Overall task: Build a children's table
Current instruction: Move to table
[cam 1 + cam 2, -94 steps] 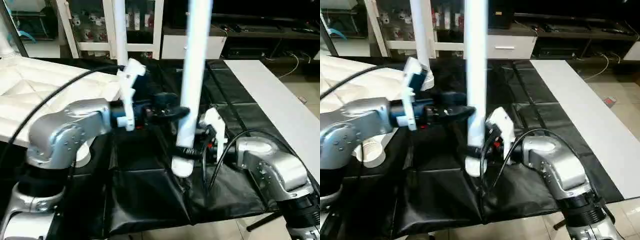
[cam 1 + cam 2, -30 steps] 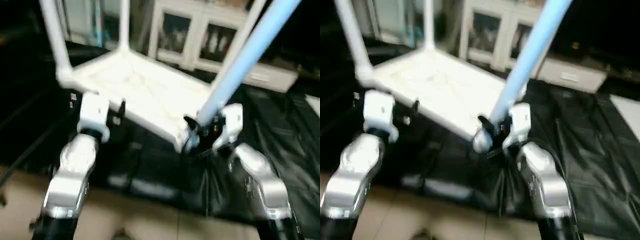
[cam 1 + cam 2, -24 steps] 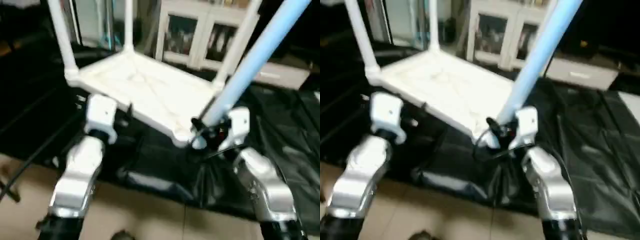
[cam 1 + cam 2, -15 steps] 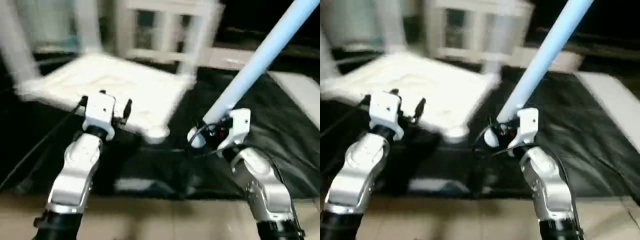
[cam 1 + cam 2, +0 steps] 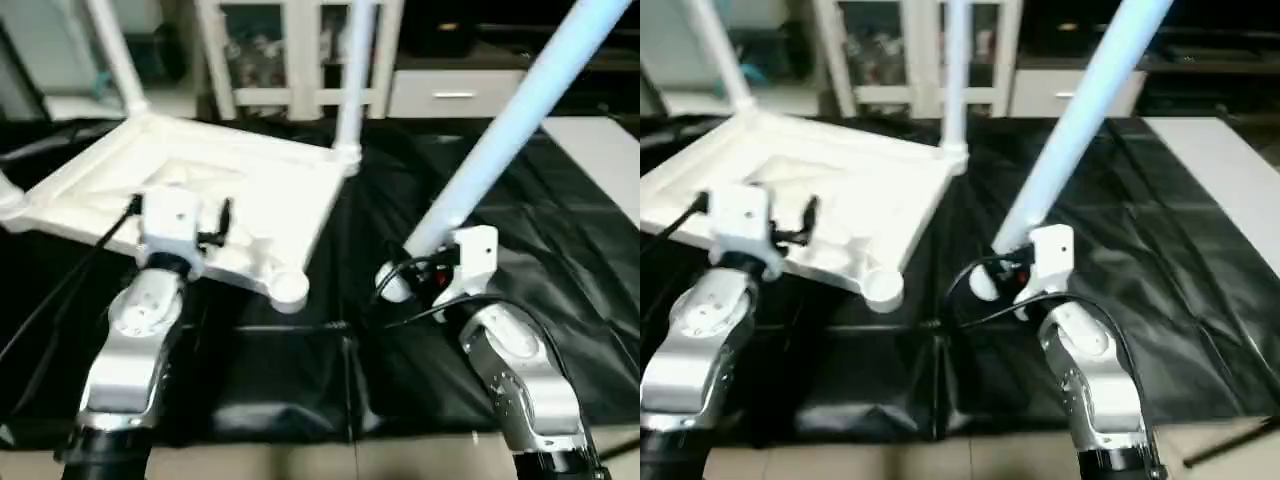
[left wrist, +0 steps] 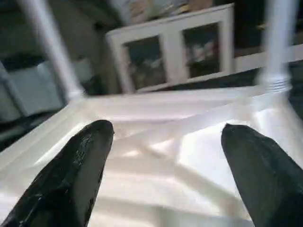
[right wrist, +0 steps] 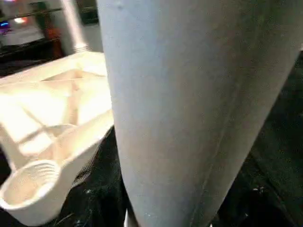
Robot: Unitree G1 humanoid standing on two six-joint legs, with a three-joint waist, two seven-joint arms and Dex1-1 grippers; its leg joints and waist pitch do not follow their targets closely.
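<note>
The children's table lies upside down on a black sheet, its white ribbed top (image 5: 215,190) to my left. Three white legs stand in its corners, one of them at the far right corner (image 5: 355,75). The near corner socket (image 5: 288,288) is empty. My right gripper (image 5: 415,272) is shut on the lower end of the fourth leg (image 5: 500,130), which leans up and to the right. That end hangs just right of the empty socket, apart from it. My left gripper (image 5: 180,205) is open over the top's near edge, its black fingers (image 6: 80,175) spread above the ribs.
A white cabinet with glass doors (image 5: 290,50) stands behind the table. The black sheet (image 5: 560,230) covers a table top ahead and to the right. A pale panel (image 5: 605,150) lies along its right side. A crease runs across the sheet below the socket.
The whole view has swung and steadied. The held leg's lower end now sits farther right of the empty socket than a second ago. My left gripper has come over the top's near edge.
</note>
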